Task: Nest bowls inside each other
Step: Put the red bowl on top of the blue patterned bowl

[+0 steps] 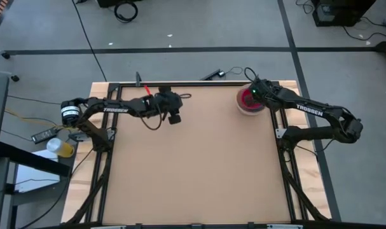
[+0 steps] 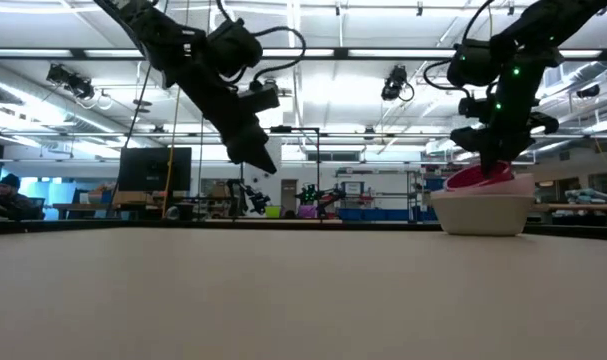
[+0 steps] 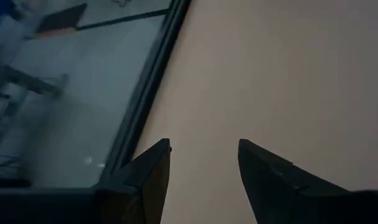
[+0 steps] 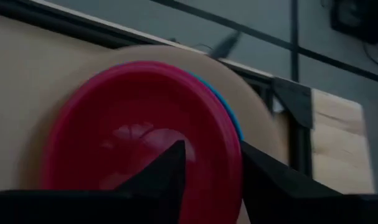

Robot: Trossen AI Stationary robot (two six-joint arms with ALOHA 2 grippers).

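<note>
A stack of nested bowls stands at the table's far right. A pale peach bowl [image 2: 483,212] is outermost, a light blue rim [image 4: 230,107] shows inside it, and a magenta bowl [image 4: 132,124] lies on top, tilted in the low view. My right gripper [image 4: 213,146] is open at the magenta bowl's right rim, one finger over its inside and one outside. My left gripper [image 1: 174,118] hangs open in the air over the table's far left part, with nothing between its fingers [image 3: 152,163]. My right gripper comes slanting down at the magenta bowl's rim [image 4: 229,163], which passes between its two fingers. I cannot tell whether either finger touches the rim. The bowl rests in the stack, not lifted.
A dark rail [image 3: 145,81] runs along the table's far edge, with cables beside it, and a small red item [image 1: 145,90] is on my left arm. The bare brown tabletop [image 1: 199,172] stretches wide across the middle and near side.
</note>
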